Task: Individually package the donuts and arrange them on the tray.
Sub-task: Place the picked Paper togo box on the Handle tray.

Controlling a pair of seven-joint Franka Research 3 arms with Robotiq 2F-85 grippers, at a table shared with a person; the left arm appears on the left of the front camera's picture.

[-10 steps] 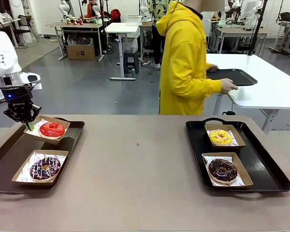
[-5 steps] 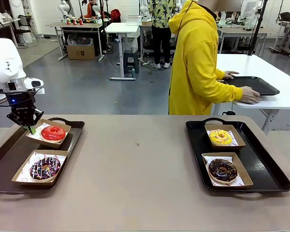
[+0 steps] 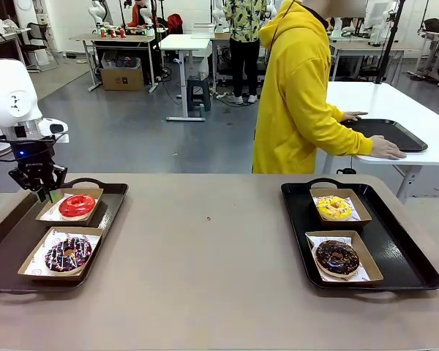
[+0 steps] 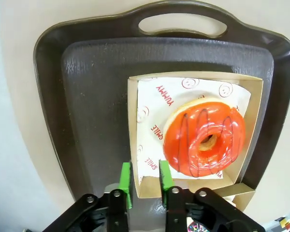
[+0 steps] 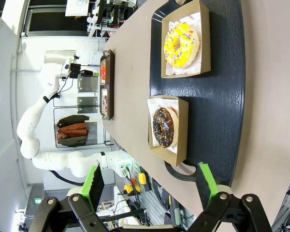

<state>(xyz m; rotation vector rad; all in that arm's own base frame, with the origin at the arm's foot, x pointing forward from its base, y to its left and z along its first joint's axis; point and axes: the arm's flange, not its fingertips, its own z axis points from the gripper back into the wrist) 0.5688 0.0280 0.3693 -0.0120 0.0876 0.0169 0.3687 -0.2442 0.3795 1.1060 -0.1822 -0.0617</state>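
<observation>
Boxed donuts sit on two trays.
The left pincer [image 4: 144,180] straddles, seemingly loosely, the brown cardboard box [image 4: 253,125] wall; its soft glossy red-iced donut [image 4: 204,139] smears easily, so grip cardboard.

two black plastic handled trays [image 3: 110,201] [image 3: 402,256] on beige table [image 3: 212,270] | four brown cardboard boxes | yellow-hooded person [image 3: 300,95] at white table

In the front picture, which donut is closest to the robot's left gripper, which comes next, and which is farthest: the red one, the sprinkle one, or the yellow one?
From the left gripper:
1. Red donut: right beside it, in the far box on the left tray.
2. Sprinkle donut: same tray, in the near box.
3. Yellow donut: far across the table, on the right tray.
</observation>
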